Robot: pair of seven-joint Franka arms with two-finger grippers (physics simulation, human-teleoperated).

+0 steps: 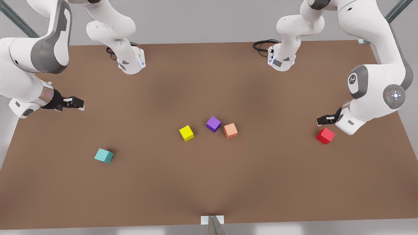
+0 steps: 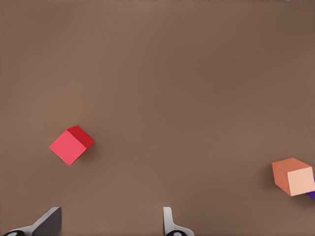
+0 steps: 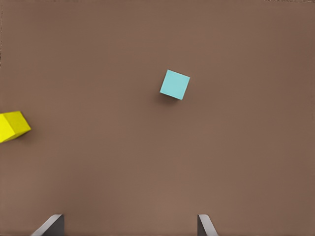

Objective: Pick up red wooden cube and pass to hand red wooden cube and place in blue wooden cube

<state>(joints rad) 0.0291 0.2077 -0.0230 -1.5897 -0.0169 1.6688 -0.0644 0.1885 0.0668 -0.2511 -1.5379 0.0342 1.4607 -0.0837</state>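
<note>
Brown tabletop (image 1: 209,182) seen from above, with five small cubes on it and a robot arm at either side. Places below are given relative to the purple cube (image 1: 213,124), which sits near the middle of the table.

Nearest the camera, well off toward the front view's left of the purple cube, lies the blue wooden cube (image 1: 104,155), teal in colour and alone on bare table. A yellow cube (image 1: 186,133) sits close beside the purple cube on that same side, and a salmon-orange cube (image 1: 230,130) sits just beside it on the other side.

Well apart toward the front view's right rests the red wooden cube (image 1: 325,135), flat on the table and untouched. The left gripper (image 1: 324,120) hovers just beyond it, very near but not around it; its fingers (image 2: 49,222) are spread wide and hold nothing.

Far off toward the front view's left, beyond the teal cube, the right gripper (image 1: 74,103) waits above the table, its fingers (image 3: 51,225) also spread wide and empty.

Nothing of the task appears done yet: the red cube has not been lifted. Grasping, the handover between arms and the placing at the teal cube all remain.
</note>
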